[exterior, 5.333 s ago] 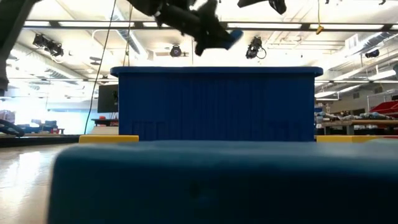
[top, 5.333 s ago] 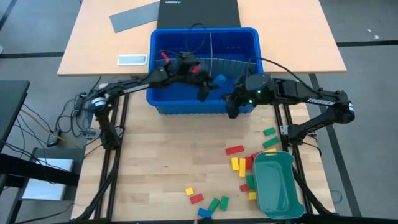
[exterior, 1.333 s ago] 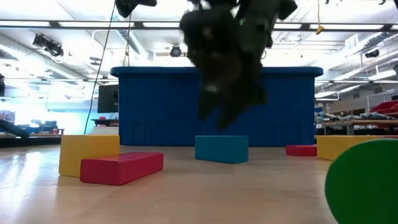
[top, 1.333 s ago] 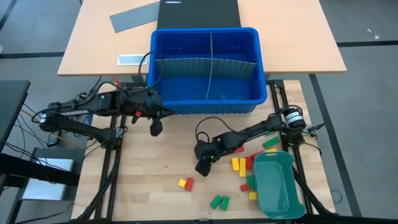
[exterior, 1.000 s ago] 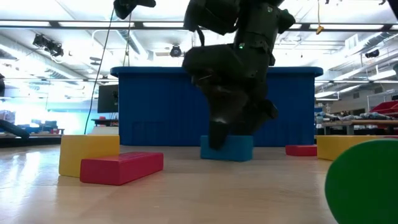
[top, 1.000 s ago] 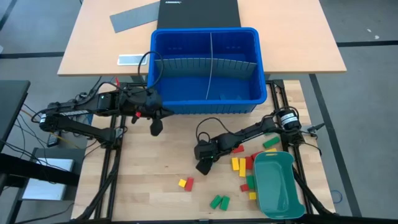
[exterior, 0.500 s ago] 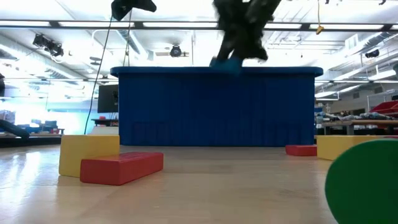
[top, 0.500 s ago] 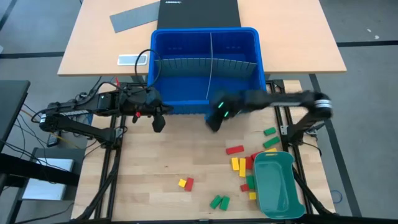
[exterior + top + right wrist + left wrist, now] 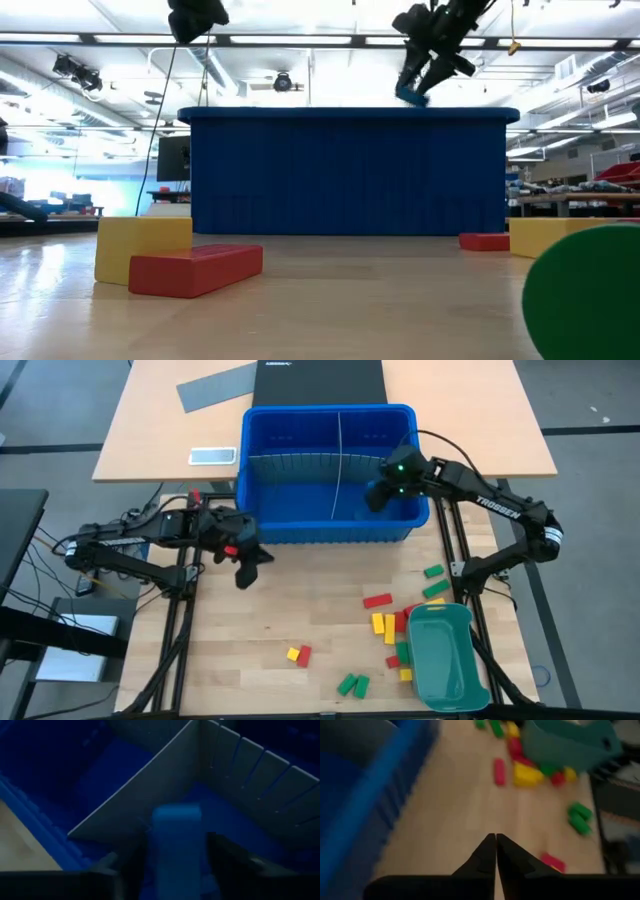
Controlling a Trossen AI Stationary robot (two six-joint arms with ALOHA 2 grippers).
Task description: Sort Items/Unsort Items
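Holding a blue block over the bin

My right gripper (image 9: 176, 851) clasps a small light-blue rectangular toy block (image 9: 176, 840) between its two dark fingers, raised over the front right compartment of the deep blue plastic bin (image 9: 262, 530). Just ahead of the gripper, the grey slotted divider sheets (image 9: 150, 780) cross inside the bin. My left gripper (image 9: 243, 575) hangs with its fingers pressed together and empty, just outside the bin's front left corner, above the wooden tabletop (image 9: 290, 600). Well away from it lie loose red, yellow and green blocks (image 9: 385, 622) beside the teal-green oblong plastic tray (image 9: 445, 660).
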